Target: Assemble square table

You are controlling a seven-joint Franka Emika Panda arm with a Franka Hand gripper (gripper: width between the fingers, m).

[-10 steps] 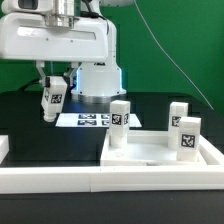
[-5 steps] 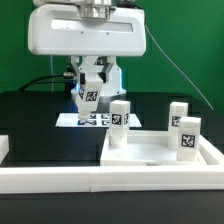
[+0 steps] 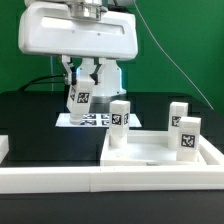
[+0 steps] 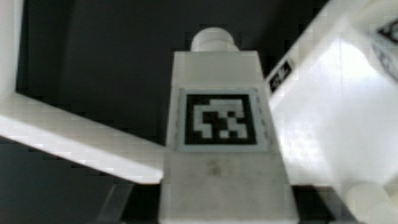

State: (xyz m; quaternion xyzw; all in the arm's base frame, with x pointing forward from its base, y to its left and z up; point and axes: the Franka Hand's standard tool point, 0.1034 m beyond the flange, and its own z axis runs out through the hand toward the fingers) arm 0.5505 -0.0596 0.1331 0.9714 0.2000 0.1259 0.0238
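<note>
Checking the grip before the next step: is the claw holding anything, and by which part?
Yes. The claw is shut on a white tagged leg block, gripped at its upper end; the tagged lower part hangs free above the marker board.

The leg block (image 3: 79, 96) held up under the gripper (image 3: 82, 88) is plain white with a black-and-white square tag on its face, and the wrist view shows that same blocky black pattern on a white field (image 4: 219, 118). The three leg blocks (image 3: 120, 116) standing on the white square slab (image 3: 150, 150) are white too, each with a small black-and-white tag. Behind them the marker board (image 3: 97, 120) is white with black squares on a black table (image 3: 30, 120), against a green backdrop (image 3: 190, 40); the barrier rail (image 3: 60, 178) is white.
</note>
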